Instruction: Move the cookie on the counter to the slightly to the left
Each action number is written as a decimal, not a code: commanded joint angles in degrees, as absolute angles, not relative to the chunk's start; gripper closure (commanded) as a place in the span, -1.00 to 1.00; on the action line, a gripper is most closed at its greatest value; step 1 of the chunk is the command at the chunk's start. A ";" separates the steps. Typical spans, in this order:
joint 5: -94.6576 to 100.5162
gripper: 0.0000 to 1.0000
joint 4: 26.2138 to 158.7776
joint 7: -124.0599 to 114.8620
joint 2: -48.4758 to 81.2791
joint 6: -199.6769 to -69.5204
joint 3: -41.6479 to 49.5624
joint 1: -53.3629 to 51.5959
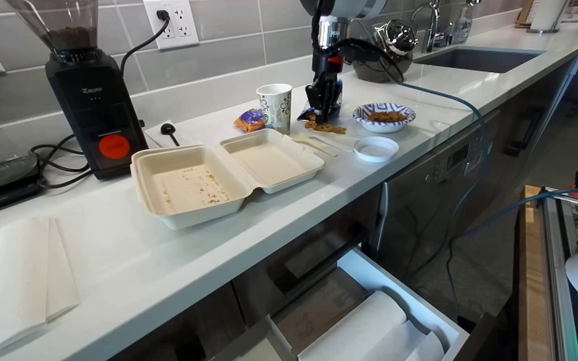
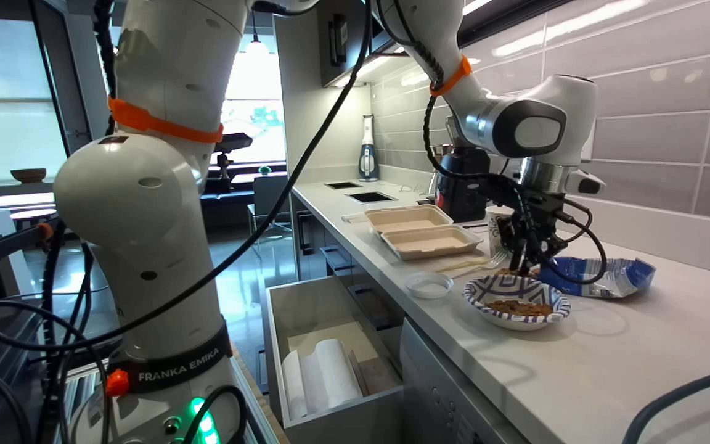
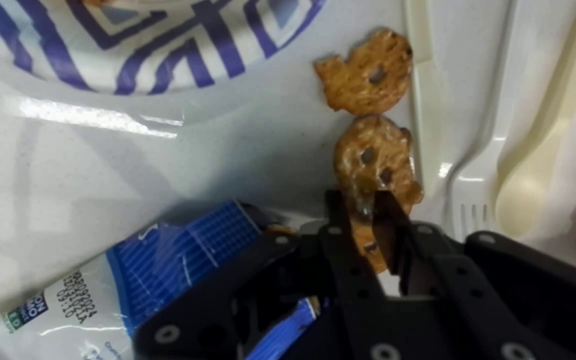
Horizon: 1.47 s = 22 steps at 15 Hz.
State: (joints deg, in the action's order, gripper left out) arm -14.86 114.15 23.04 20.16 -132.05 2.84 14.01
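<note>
Everything hangs on how the claw (image 3: 360, 202) sits over the cookie (image 3: 375, 150): in the wrist view it spans the bottom and points up the frame, while the cookie, right of centre, reaches ahead of it toward the top. The tips stand a little apart with brown in the gap between; the cookie's lower edge runs out past the right one, so I cannot tell whether they are clamped on it or only hang above. An upper piece (image 3: 368, 75) meets the cookie, and a lower piece (image 3: 365, 245) shows between the tips; the row runs upright in the frame, and the claw would close sideways across it. Which piece is meant is unclear; the middle one seems likeliest. In an exterior view the row lies at the claw's foot on the bench (image 1: 128, 260), right of centre in the upper half. Left there points to the box (image 1: 239, 173), which I judge to be the wrist view's right, where the knife (image 3: 429, 115) lies just beside the cookie, fork (image 3: 478, 182) and spoon (image 3: 523, 200) beyond. A low slide that way would probably catch the knife; a slight lift seems called for.
</note>
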 commanded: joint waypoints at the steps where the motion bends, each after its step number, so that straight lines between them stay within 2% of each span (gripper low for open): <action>1: -16.40 0.73 115.43 24.70 18.69 -130.39 2.21 14.90; 3: -16.49 0.79 115.58 24.83 18.61 -130.38 2.22 14.95; 4: -16.51 0.89 115.65 24.86 18.57 -130.37 2.23 14.96; 6: -16.50 0.81 115.74 24.98 18.47 -130.35 2.27 15.01; 11: -16.32 0.87 116.37 25.08 17.64 -130.55 2.32 14.88; 13: -16.08 0.35 116.59 25.00 17.40 -130.51 2.42 14.77; 17: -16.04 -0.05 117.13 24.99 17.29 -130.42 2.45 14.60; 19: -15.76 -0.12 117.25 24.69 17.45 -130.48 2.50 14.42; 22: -14.72 0.08 117.49 23.55 17.42 -131.28 2.68 13.76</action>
State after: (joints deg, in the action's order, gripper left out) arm -15.05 116.24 23.81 18.53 -132.05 2.71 14.15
